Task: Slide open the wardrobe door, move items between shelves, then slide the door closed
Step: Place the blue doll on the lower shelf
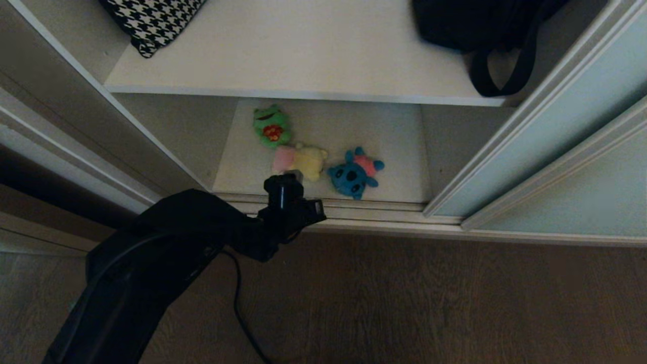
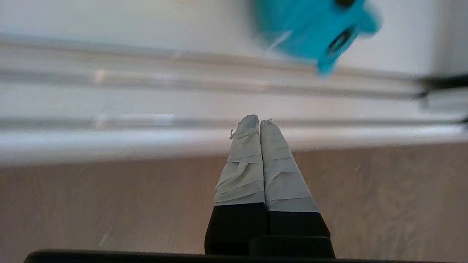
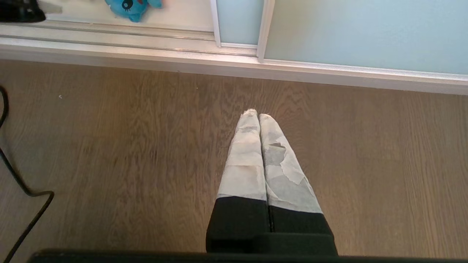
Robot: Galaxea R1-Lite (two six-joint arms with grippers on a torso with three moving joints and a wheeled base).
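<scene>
While over the door track (image 2: 146, 84): left gripper (image 2: 259, 124) fingers pressed together, empty; right gripper (image 3: 257, 115) likewise, over floor (image 3: 109, 146)

Below me the lower off-white wardrobe shelf board (image 1: 384, 146) carries three small plush toys: a green frog-like one (image 1: 271, 126) farthest in, a pale yellow one with a pink part (image 1: 301, 160) touching it, and a blue one with a pink back (image 1: 354, 173) just beside that. My upper off-white shelf board (image 1: 303, 55) holds a black-and-white houndstooth cushion (image 1: 151, 20) and a black strapped bag (image 1: 485, 25), well apart. A black cable (image 1: 237, 308) lies on the brown wood-grain floor (image 1: 455, 303).
</scene>
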